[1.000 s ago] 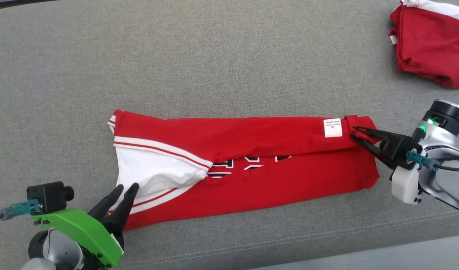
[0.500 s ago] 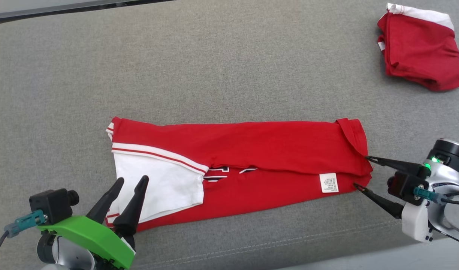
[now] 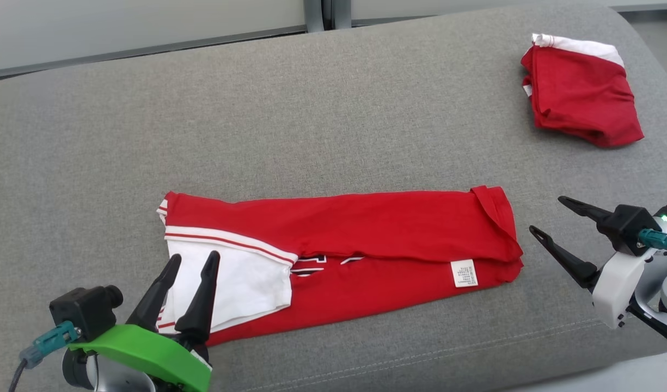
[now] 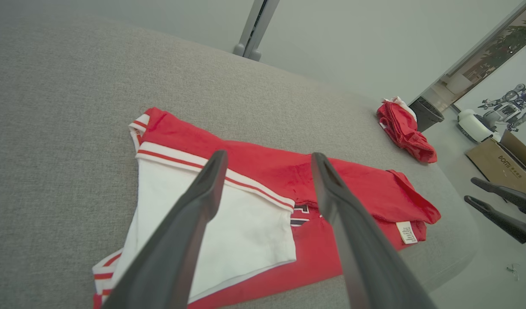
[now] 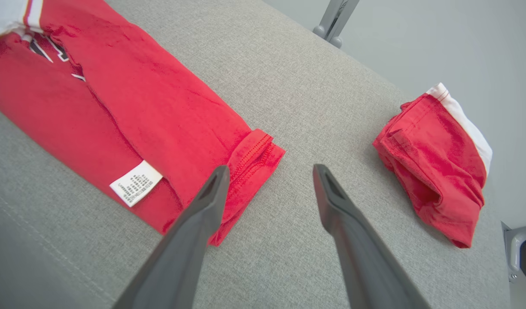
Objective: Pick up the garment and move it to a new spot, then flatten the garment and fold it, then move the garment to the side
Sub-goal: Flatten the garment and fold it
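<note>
The garment is a red jersey with a white, red-striped sleeve, folded lengthwise into a long band on the grey cushion. A small white label lies near its right end. My left gripper stands open over the white sleeve at the band's left end, holding nothing. To the right of the hem, my right gripper is open and apart from the cloth. The garment lies free of both grippers.
A second red and white garment, folded small, rests at the cushion's far right corner and shows as a folded garment past my right fingers. The cushion's front edge runs close below the band. A cardboard box stands on the floor beyond.
Both grippers opened and let go of the garment. The upper layer dropped onto the lower one, and the right gripper drew back to the right. The camera tilted, shifting the whole picture.
</note>
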You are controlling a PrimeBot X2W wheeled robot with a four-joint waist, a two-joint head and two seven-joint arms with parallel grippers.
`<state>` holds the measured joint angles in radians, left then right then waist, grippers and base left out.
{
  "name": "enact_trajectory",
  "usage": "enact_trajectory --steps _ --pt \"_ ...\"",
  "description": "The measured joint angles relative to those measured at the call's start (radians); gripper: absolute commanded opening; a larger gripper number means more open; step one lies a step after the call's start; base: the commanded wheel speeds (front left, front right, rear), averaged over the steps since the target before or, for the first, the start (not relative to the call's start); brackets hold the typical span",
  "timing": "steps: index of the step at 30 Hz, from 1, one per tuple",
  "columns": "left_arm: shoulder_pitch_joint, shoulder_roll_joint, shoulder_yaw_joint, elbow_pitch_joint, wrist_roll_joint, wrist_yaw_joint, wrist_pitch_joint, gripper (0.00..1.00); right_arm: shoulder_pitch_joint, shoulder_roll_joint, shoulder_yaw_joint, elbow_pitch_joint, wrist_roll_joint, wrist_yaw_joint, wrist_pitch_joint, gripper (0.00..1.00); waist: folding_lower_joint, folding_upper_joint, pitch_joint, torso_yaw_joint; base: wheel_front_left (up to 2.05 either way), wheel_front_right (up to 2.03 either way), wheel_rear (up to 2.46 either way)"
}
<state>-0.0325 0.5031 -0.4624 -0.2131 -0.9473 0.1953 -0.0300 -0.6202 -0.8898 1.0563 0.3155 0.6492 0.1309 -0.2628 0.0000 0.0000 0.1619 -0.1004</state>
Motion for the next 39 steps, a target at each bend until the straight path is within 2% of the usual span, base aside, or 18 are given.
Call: enact_trajectory --steps 11,23,30,39 --pt "0.005 -0.039 -0.047 0.009 0.047 0.027 -0.031 1.00 0.064 0.132 -0.202 0.080 0.070 0.000 0.063 1.00 0.0000 0.0000 -0.083 0.047 0.00 0.00 0.00" --pt "0.049 -0.055 -0.052 0.026 0.052 0.049 -0.057 1.00 0.208 0.270 -0.382 0.106 0.021 0.000 0.070 1.00 0.0000 0.0000 -0.167 0.123 0.00 0.00 0.00" --pt "0.063 -0.052 -0.046 0.024 0.051 0.056 -0.064 1.00 0.266 0.331 -0.455 0.132 -0.010 0.000 0.063 1.00 0.0000 0.0000 -0.179 0.130 0.00 0.00 0.00" --pt "0.063 -0.050 -0.053 0.019 0.050 0.059 -0.062 1.00 0.276 0.394 -0.594 0.251 -0.058 0.000 0.160 1.00 0.0000 0.0000 -0.169 0.131 0.00 0.00 0.00"
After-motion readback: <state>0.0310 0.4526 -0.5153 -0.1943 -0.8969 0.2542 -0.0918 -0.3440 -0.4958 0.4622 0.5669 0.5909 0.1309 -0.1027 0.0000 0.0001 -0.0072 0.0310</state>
